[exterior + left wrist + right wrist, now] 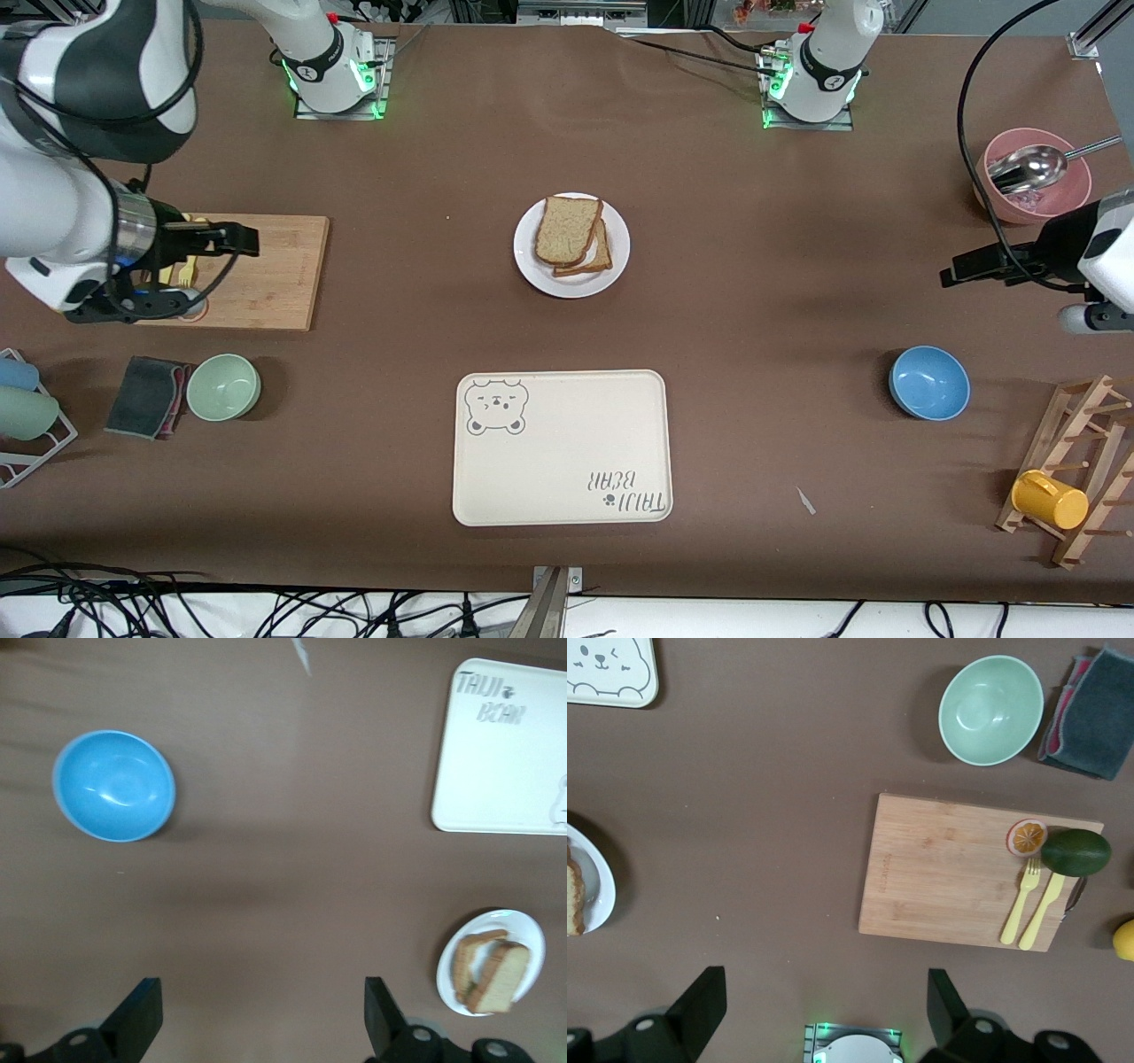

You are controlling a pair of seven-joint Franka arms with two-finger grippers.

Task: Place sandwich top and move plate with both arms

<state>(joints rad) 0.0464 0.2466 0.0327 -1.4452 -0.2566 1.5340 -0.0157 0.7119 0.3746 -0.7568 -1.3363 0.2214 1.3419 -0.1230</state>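
We see the squarish brown wholemeal sandwich top [567,229] stacked on the round glossy white plate [532,262], both black grippers, left [961,271] and right [244,239], wide open, empty.

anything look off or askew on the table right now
Mostly tidy. The sandwich top lies skewed on the slice under it on the plate, so the lower crust pokes out. A small pale scrap lies on the bare table near the tray. Both grippers, left and right, hang open, holding nothing.
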